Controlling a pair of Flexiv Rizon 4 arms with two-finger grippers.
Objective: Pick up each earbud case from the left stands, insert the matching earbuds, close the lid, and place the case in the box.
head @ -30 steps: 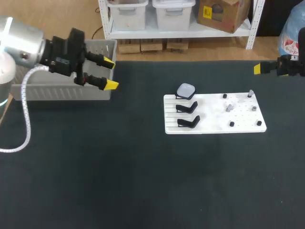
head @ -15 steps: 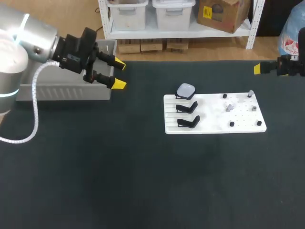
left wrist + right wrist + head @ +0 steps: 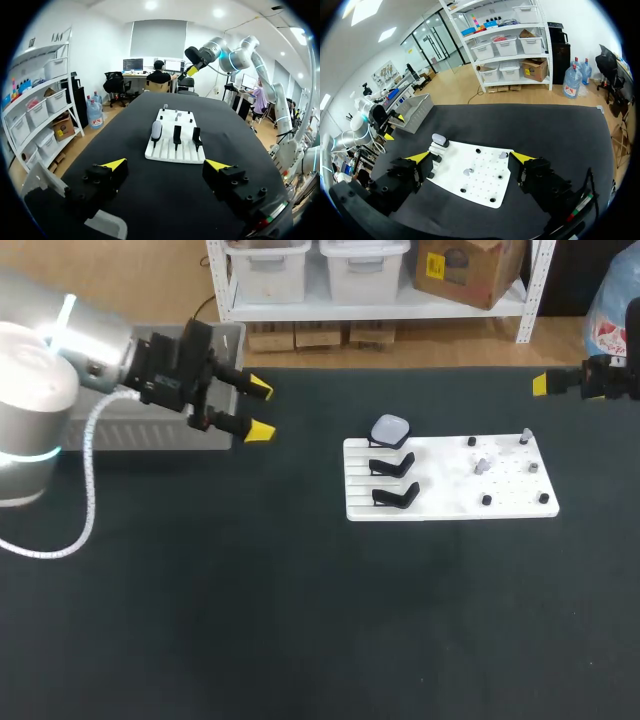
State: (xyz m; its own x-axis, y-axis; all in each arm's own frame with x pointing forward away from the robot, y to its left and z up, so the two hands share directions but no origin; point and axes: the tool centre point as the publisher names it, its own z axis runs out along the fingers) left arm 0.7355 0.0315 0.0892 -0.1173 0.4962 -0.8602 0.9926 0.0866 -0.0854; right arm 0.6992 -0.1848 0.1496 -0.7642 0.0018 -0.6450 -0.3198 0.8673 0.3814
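left end effector [image 3: 254, 410] shifted rightward off the grey box [image 3: 128, 426], over the dark table [image 3: 300, 600]

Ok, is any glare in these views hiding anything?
Head view: glare whitens the left arm's shell, yet the left tool and the earbud case read clearly. Left wrist view: the table is evenly lit, no hot spots. Right wrist view: the white board is bright, its pegs distinct.

The left arm [image 3: 50, 360] hides much of the box [image 3: 160, 436]; small pieces [image 3: 481, 466] on the white board [image 3: 440, 502] are too tiny to identify
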